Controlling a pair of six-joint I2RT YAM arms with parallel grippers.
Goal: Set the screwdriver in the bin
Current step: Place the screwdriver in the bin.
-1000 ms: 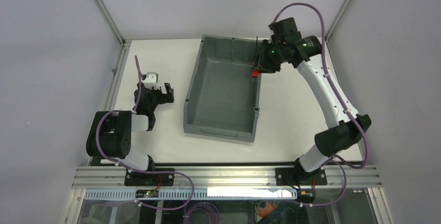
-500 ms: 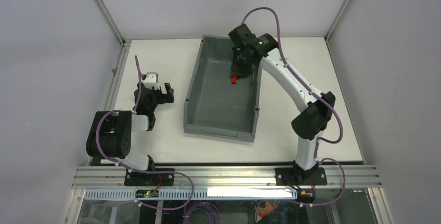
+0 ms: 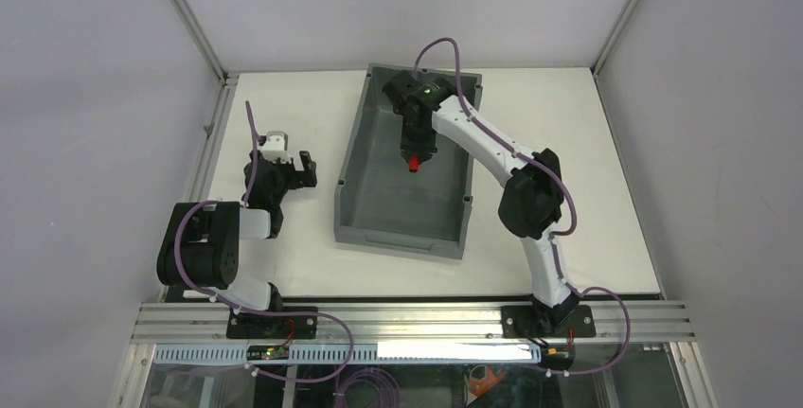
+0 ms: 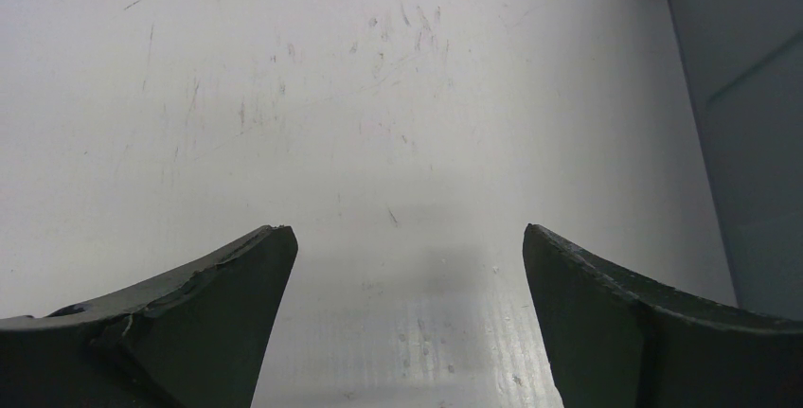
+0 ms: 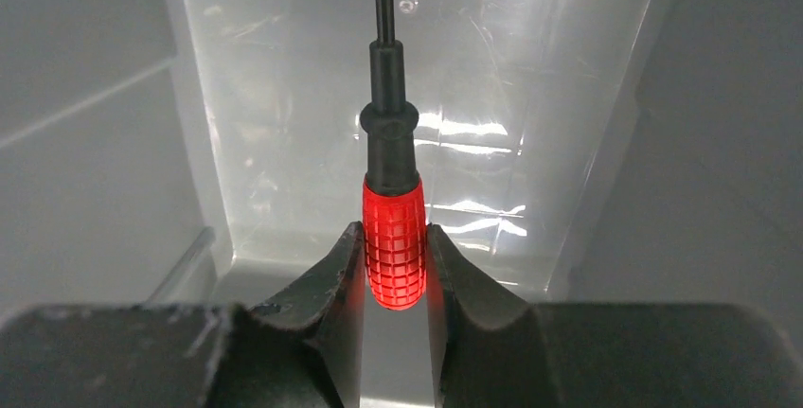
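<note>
**Asker:** So, where is the screwdriver point(image 5: 394, 238) right now?

**Me:** Clamped in my right claw point(image 3: 413, 158), which is closed on its red handle. The black shaft points away from my wrist camera, over the pale floor of the bin point(image 3: 352, 162).

**Asker:** Does it touch the bin?

**Me:** I cannot tell, because the tip runs out of view. My claw hangs over the bin's inside, toward its far end.

**Asker:** And your left claw point(image 4: 407, 238)?

**Me:** It is spread apart and holds nothing, low over the white table point(image 3: 284, 115), left of the bin.
</note>
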